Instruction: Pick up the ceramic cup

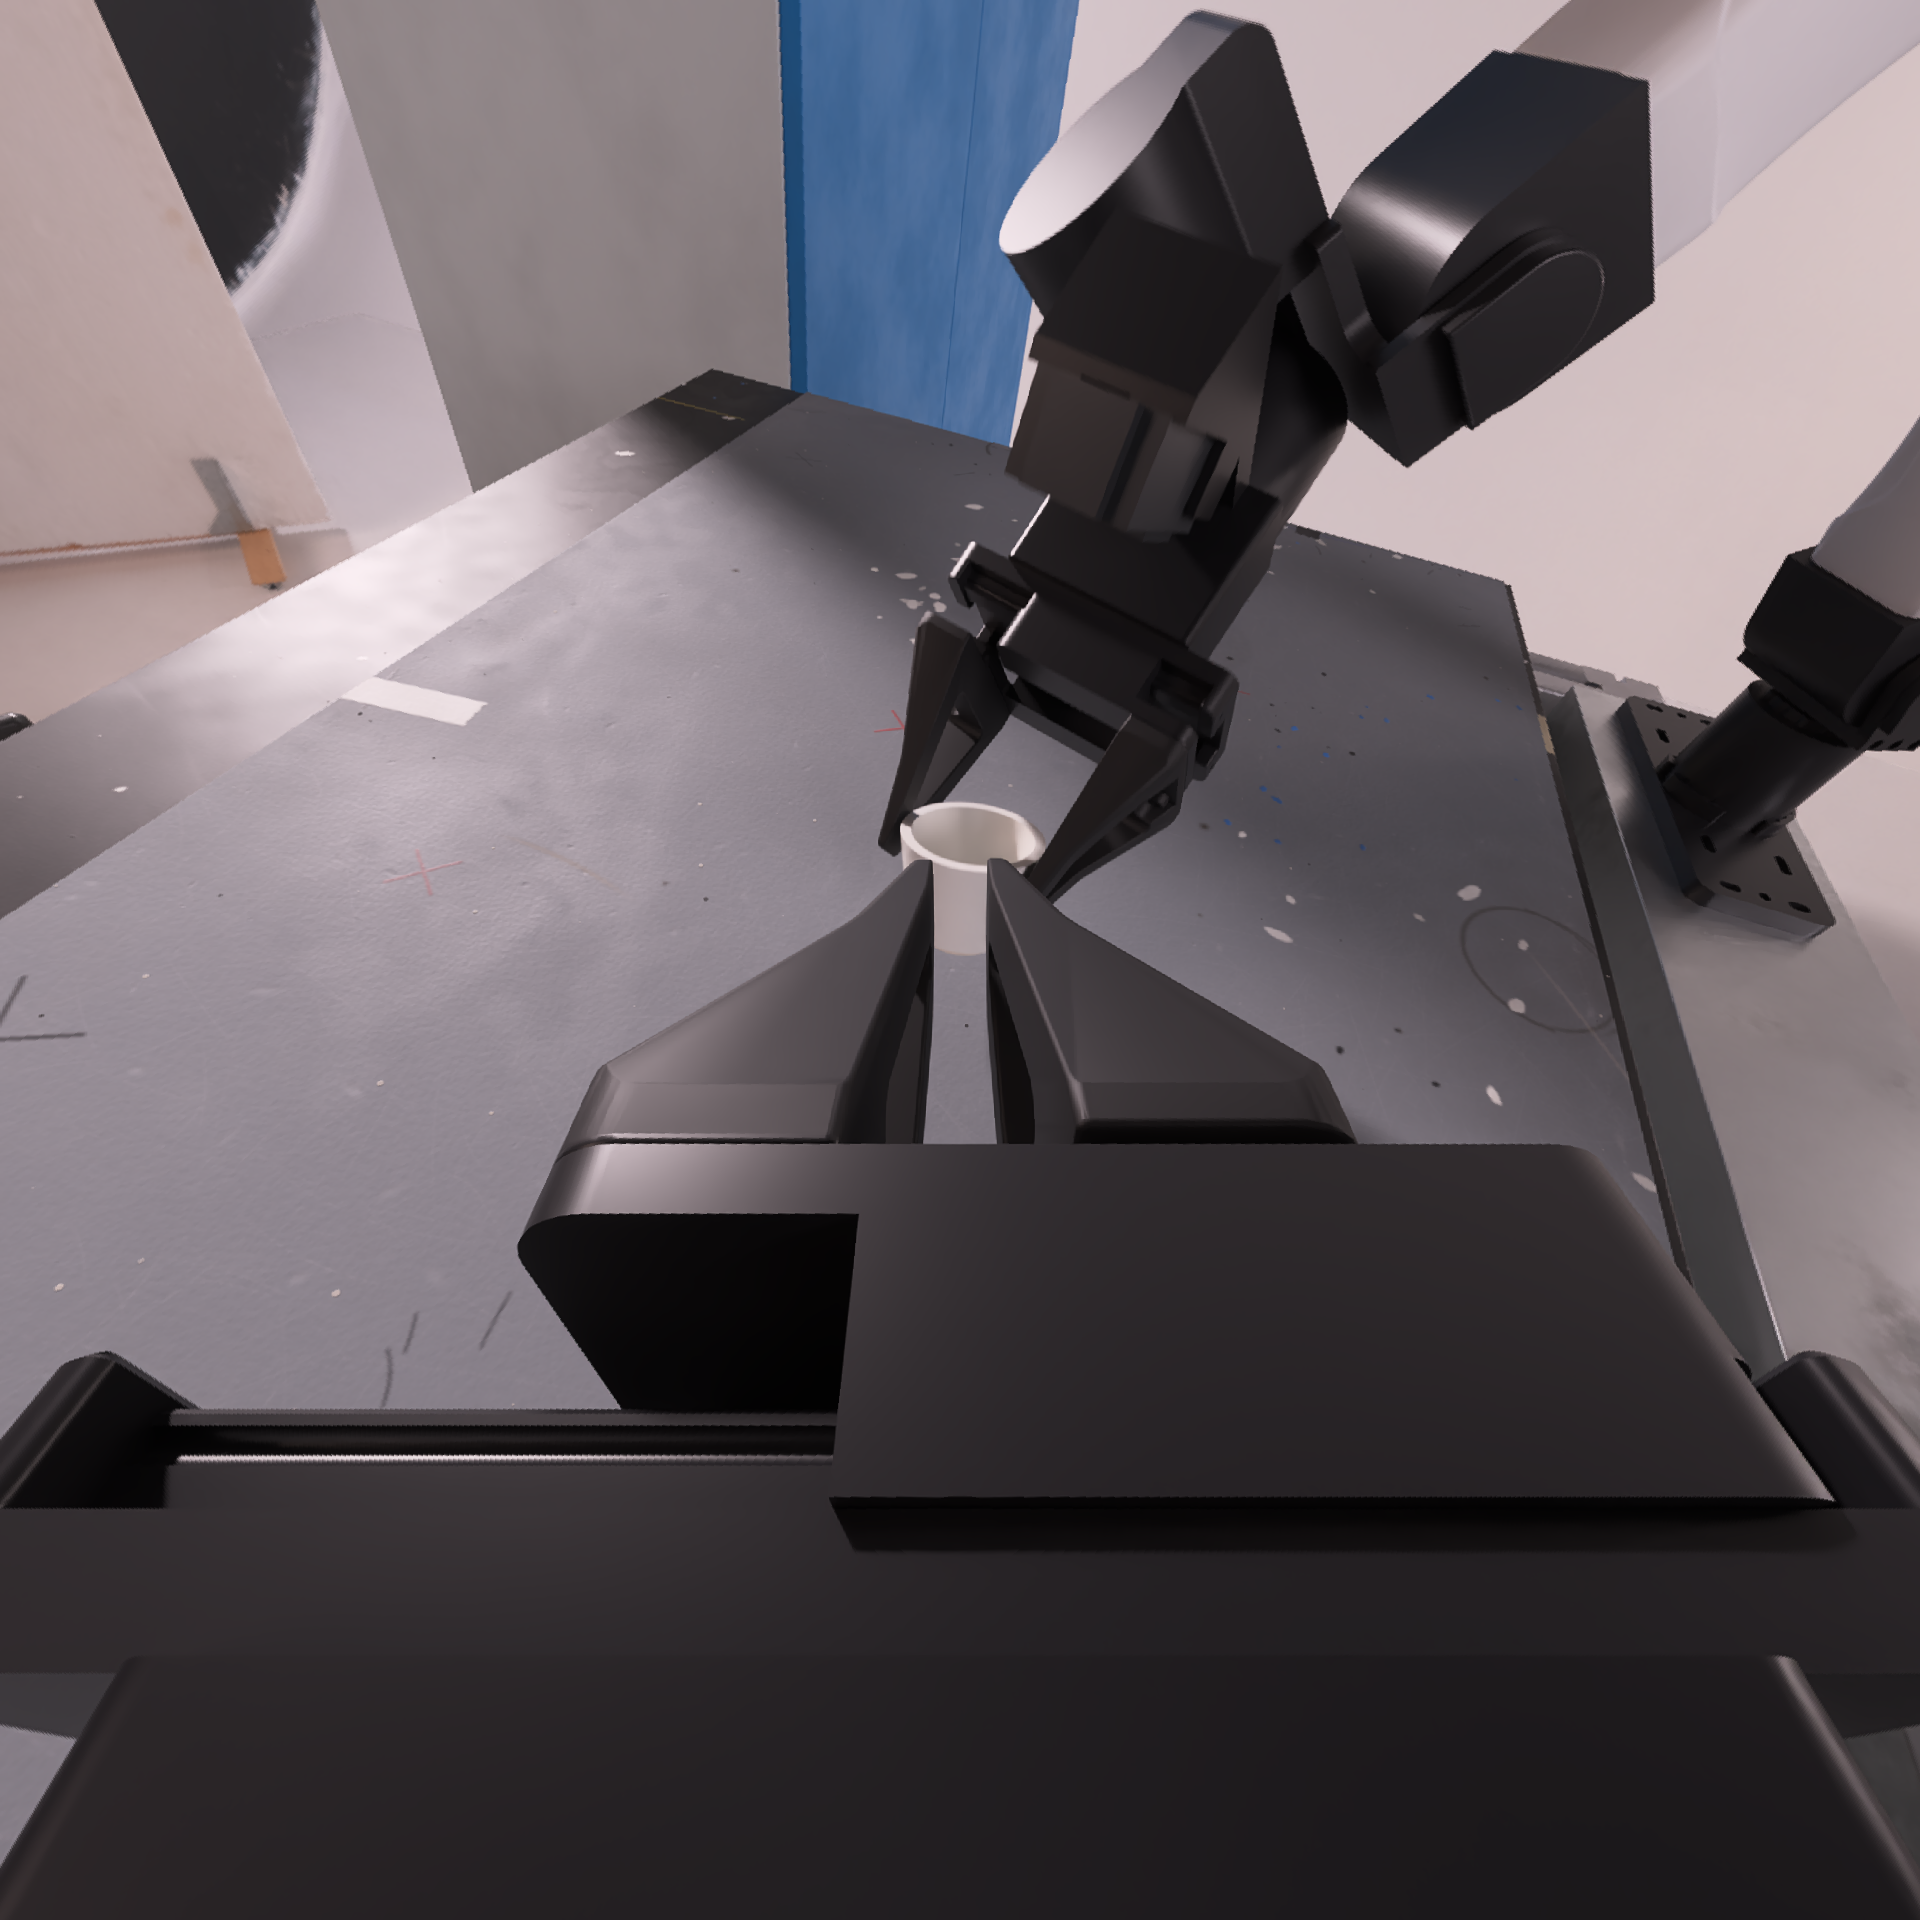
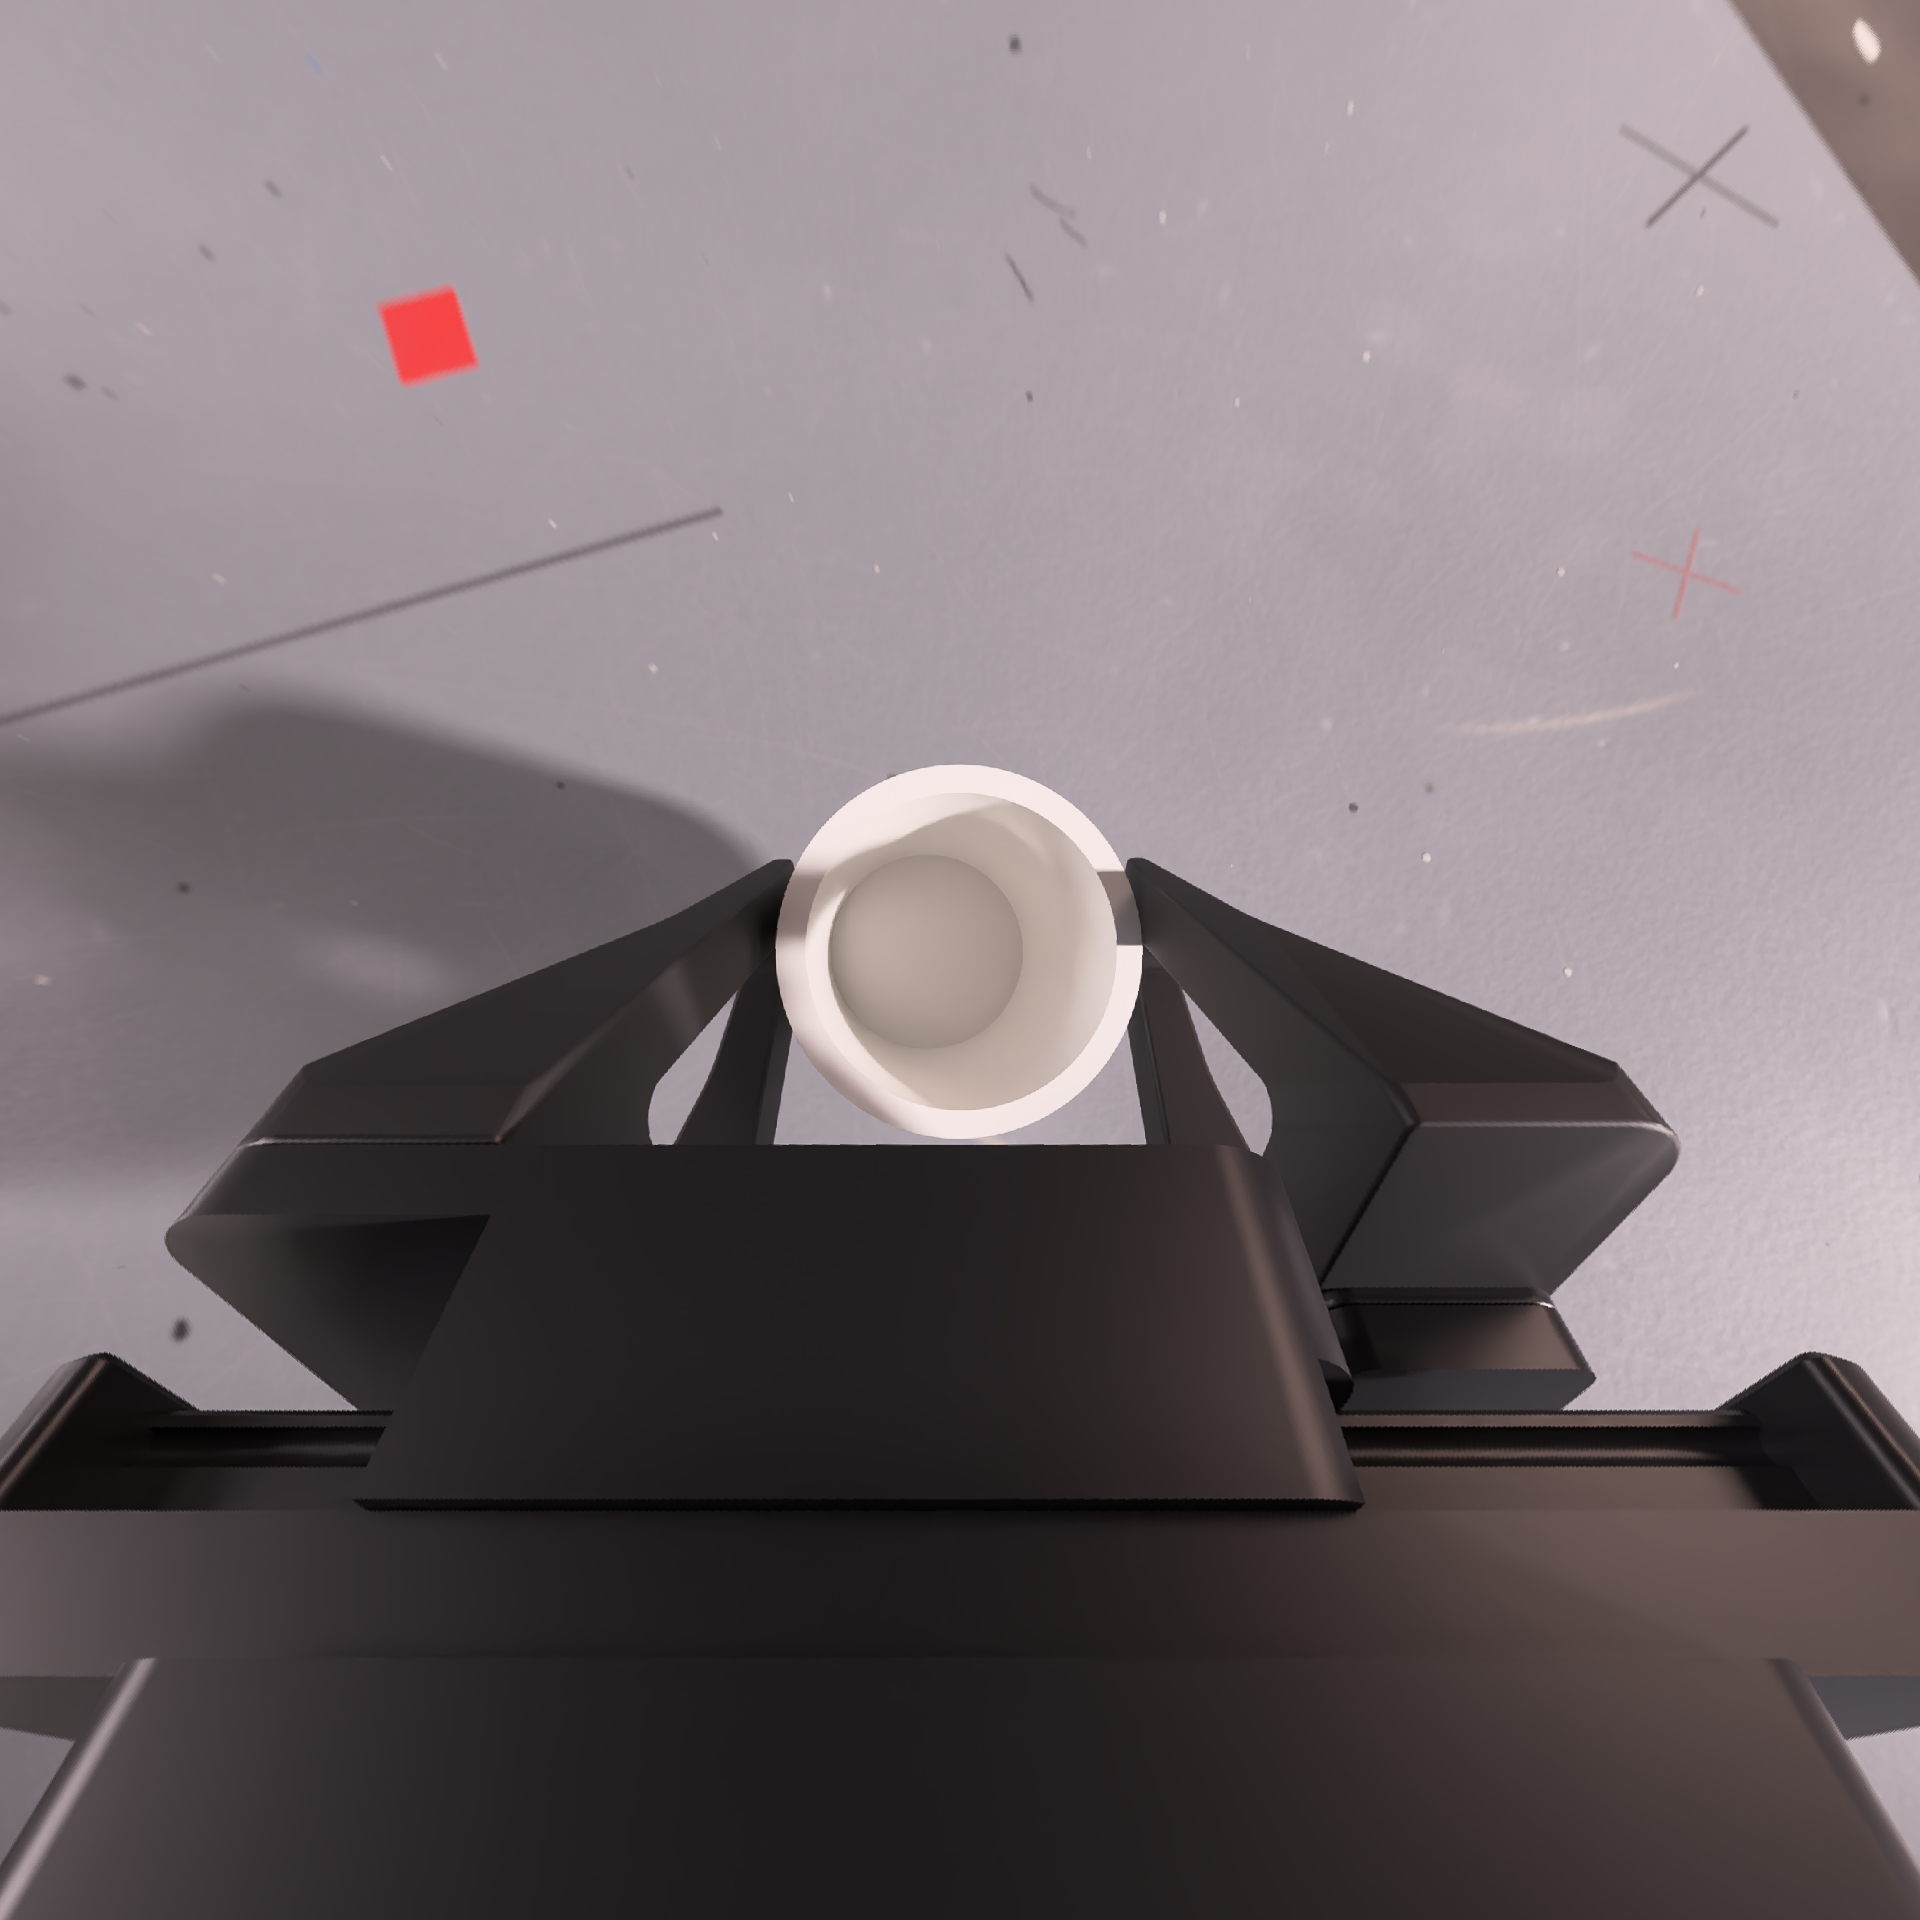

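One speckled grey table [image 1: 520, 987], blue panel [image 1: 914, 187].

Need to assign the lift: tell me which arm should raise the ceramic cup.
Right. The right gripper straddles the ceramic cup, a finger at each side of the rim; the left gripper is nearly closed, merely pointing at it.

The ceramic cup [image 1: 964, 871] is small, plain white and cylindrical, with a thick rounded rim and a smooth pale inside; its flat round bottom is bare. No handle shows from either side. It stands upright with its mouth open upward, in the middle stretch of the grey speckled tabletop [image 1: 540, 935], well apart from all edges and corners. Whether its base touches the tabletop or hangs just above it cannot be told. In the right wrist view the cup [image 2: 961, 951] is seen straight down its mouth.
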You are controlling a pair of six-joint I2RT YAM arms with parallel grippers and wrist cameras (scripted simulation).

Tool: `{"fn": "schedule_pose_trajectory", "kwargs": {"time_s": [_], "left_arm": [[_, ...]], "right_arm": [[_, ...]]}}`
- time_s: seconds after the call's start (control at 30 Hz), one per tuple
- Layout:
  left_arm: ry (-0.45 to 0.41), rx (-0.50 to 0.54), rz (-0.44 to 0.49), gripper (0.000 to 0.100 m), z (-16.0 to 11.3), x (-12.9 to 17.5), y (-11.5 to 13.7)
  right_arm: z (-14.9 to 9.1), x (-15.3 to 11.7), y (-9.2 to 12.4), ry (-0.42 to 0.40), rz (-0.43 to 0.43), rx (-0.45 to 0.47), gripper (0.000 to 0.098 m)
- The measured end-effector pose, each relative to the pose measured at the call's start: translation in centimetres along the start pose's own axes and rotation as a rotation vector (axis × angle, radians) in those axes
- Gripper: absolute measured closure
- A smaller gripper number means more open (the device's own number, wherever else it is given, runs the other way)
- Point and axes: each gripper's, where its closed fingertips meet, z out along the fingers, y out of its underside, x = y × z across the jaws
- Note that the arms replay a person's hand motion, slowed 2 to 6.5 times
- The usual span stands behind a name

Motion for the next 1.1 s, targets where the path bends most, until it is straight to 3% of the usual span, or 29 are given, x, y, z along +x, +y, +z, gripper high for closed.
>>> {"fn": "schedule_pose_trajectory", "kwargs": {"time_s": [0.47, 1.1], "left_arm": [[0.034, -0.050, -0.017, 0.092, 0.3, 0.6, 0.3], [0.065, -0.111, -0.026, 0.092, 0.8, 1.5, -0.6]], "right_arm": [[-3.0, -1.1, -4.2, -0.145, 0.037, 0.250, 0.0460], [-4.7, -2.4, -7.6, -0.249, -0.025, 0.346, 0.0460]]}}
